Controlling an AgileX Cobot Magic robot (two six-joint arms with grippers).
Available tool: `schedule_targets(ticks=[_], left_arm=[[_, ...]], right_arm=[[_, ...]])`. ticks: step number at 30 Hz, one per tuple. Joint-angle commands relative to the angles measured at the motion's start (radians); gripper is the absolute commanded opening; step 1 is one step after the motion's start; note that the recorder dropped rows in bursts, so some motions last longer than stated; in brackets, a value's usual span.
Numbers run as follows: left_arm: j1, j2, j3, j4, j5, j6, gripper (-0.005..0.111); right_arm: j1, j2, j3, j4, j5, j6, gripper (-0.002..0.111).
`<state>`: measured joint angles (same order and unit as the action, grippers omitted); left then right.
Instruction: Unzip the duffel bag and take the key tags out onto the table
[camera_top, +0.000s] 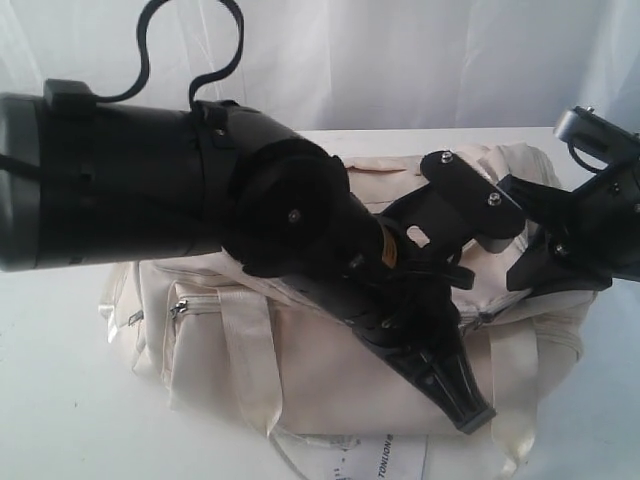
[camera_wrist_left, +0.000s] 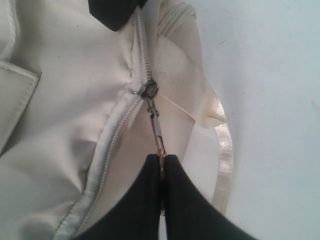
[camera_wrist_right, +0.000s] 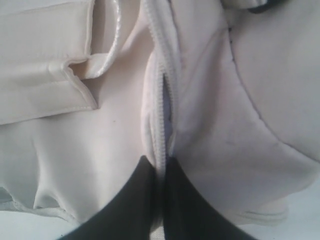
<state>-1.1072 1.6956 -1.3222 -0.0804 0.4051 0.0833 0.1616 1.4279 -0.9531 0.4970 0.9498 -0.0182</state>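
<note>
The cream duffel bag (camera_top: 330, 360) lies on the white table (camera_top: 60, 400). My left gripper (camera_wrist_left: 163, 160) is shut on the metal zipper pull (camera_wrist_left: 156, 125), which hangs from the slider (camera_wrist_left: 148, 90) on the bag's top zip. In the exterior view that gripper (camera_top: 472, 408) reaches across the bag's front. My right gripper (camera_wrist_right: 160, 162) is shut on the zipper seam (camera_wrist_right: 161, 115) of the bag, where a narrow slit gapes; in the exterior view it (camera_top: 528, 262) sits at the bag's right end. The key tags are hidden.
My bulky black left arm (camera_top: 150, 180) blocks much of the exterior view. A satin strap handle (camera_wrist_left: 225, 150) loops onto the table beside the zip. A white printed paper tag (camera_top: 380, 455) lies at the bag's front. A white curtain (camera_top: 400, 60) hangs behind.
</note>
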Motion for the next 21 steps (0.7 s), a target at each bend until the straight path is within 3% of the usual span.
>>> schedule_targets(ticks=[1,9,21], left_arm=[[-0.012,-0.021,0.095,-0.006,0.138,-0.006,0.000],[-0.012,-0.019,0.076,-0.019,-0.191,0.000,0.000],[-0.034,0.054,-0.007,-0.066,-0.253,-0.002,0.000]], right_arm=[[-0.023,-0.004,0.001,-0.139,-0.163,-0.005,0.000],[-0.023,-0.004,0.001,-0.128,-0.163,-0.005,0.000],[-0.023,-0.004,0.001,-0.086,-0.147,-0.011,0.000]])
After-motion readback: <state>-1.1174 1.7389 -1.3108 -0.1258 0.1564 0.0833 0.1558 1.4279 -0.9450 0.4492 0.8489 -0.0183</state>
